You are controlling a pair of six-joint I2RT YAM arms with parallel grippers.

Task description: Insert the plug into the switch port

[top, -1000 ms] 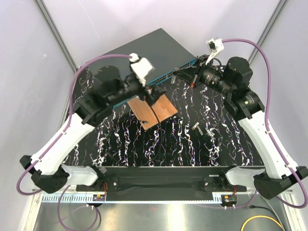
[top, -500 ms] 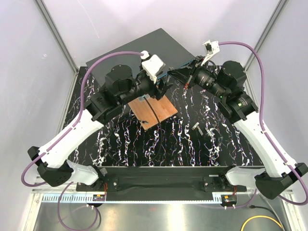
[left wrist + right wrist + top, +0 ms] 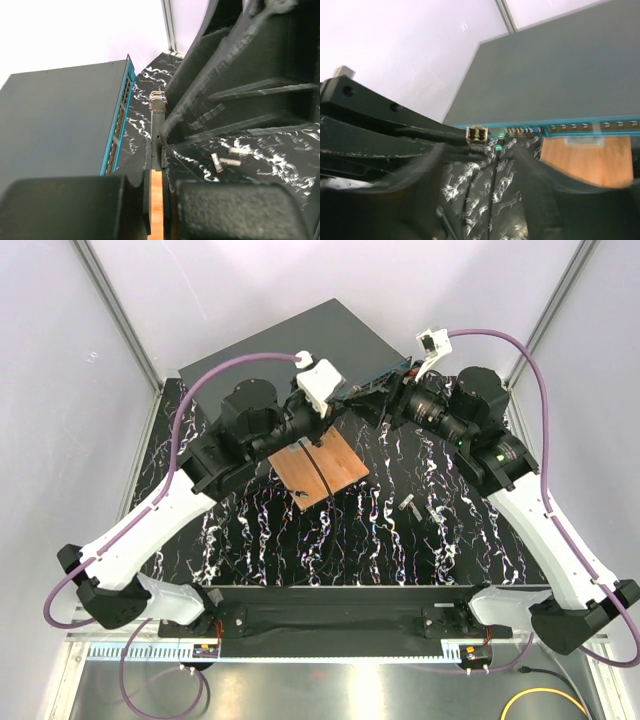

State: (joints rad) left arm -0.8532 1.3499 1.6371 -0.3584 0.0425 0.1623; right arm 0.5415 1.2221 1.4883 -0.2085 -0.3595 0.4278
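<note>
The plug [image 3: 157,117], a slim metal module seen edge-on from the left wrist, stands out of the narrow slot between the clenched left jaws, which grasp its near end; a small latch sits at its far end. It hangs above the bench [image 3: 400,550], alongside the teal front face [image 3: 118,125] of the switch [image 3: 60,120], close to it but apart and in no port. The right jaws stand released: from the right wrist their two blurred fingers [image 3: 380,200] are spread wide, with the plug at the top of the gap between them; whether either finger touches it cannot be told. That view alone shows the plug's end face, beige with two square sockets, set against the teal strip just left of a cluster of ports. The left wrist alone shows the plug's length; two small silver pieces [image 3: 225,161] lie on the bench beyond. Only the top view shows both arms meeting in front of the switch, over the far edge of the copper board [image 3: 320,468]
</note>
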